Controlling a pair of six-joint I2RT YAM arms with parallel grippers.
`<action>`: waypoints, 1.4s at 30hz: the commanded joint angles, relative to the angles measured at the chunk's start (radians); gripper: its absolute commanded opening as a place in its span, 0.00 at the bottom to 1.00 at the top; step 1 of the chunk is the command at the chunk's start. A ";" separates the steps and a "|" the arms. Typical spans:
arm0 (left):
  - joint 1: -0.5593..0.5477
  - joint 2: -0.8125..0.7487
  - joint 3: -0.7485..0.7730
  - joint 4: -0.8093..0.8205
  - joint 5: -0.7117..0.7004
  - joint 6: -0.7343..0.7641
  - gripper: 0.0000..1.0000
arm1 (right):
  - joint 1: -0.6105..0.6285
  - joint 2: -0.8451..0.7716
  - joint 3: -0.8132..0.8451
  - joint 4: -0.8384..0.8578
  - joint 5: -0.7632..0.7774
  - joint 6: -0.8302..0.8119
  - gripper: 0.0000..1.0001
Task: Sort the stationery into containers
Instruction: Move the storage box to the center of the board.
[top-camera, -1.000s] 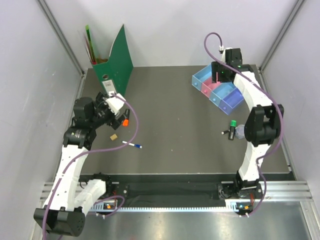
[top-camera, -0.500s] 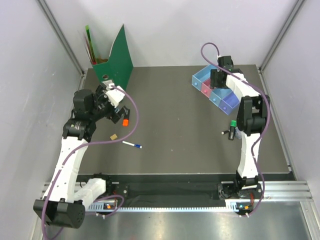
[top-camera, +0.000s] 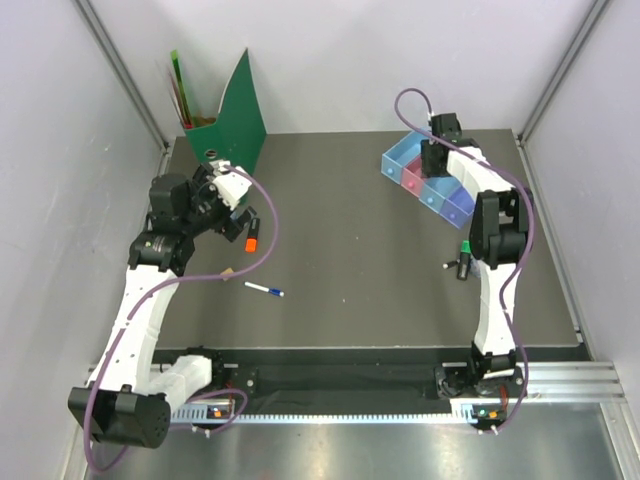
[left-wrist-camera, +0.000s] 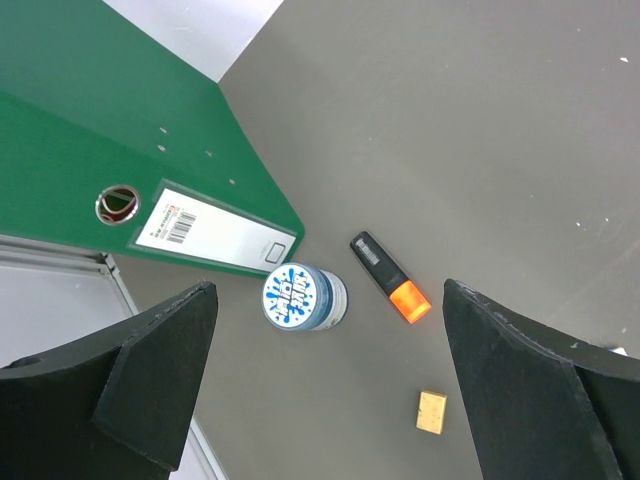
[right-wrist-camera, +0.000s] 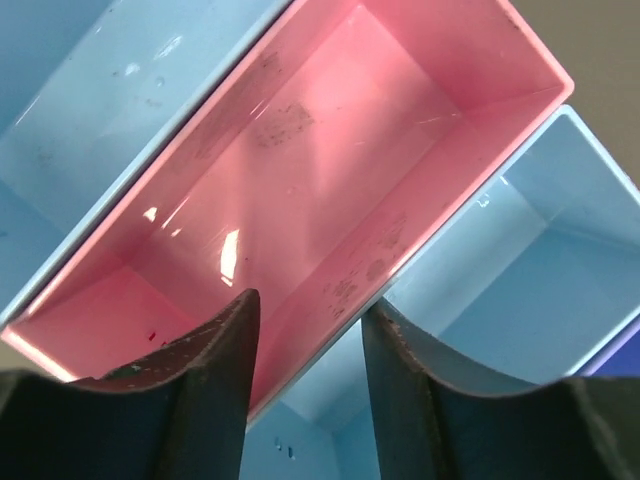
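- My right pincer (right-wrist-camera: 305, 400) hangs over the row of trays at the far right of the table. Its fingers (right-wrist-camera: 200, 390) stand a narrow gap apart with a tray wall between them, and they are closing on it.
- Straight below it is the pink rectangular plastic tray (right-wrist-camera: 330, 180). The blue plastic tray (right-wrist-camera: 120, 90) touches it on one side and the light blue plastic tray (right-wrist-camera: 520, 260) on the other. The purple plastic tray (top-camera: 460, 207) closes the row at its near right end.
- Nearer to me, just beside the right arm, the black marker with a green cap (top-camera: 464, 256) lies on the dark table (top-camera: 350, 230), outside every tray.
- My left pincer (left-wrist-camera: 345, 390) is spread wide, grasping nothing, and hovers above the far left of the table.
- Under it the orange-and-black highlighter (left-wrist-camera: 390, 278) lies flat on the table.
- Between the highlighter and the tall green file binder (left-wrist-camera: 120, 130) sits a round disc with a blue-and-white splash label (left-wrist-camera: 303, 297). I cannot tell whether it touches the binder.
- A small tan block (left-wrist-camera: 431, 411) lies near the highlighter, on its near side.
- The white pen with a blue cap (top-camera: 264, 290) lies further toward me, apart from the rest.
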 joint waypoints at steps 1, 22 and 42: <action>-0.002 0.001 0.039 0.069 0.007 -0.012 0.99 | 0.043 -0.020 -0.014 0.056 0.009 -0.051 0.42; -0.002 -0.073 -0.017 0.099 0.019 -0.040 0.99 | 0.268 -0.184 -0.222 0.138 0.005 -0.166 0.43; -0.002 -0.183 -0.116 0.076 -0.076 -0.104 0.99 | 0.454 -0.067 -0.074 0.136 0.014 -0.119 0.44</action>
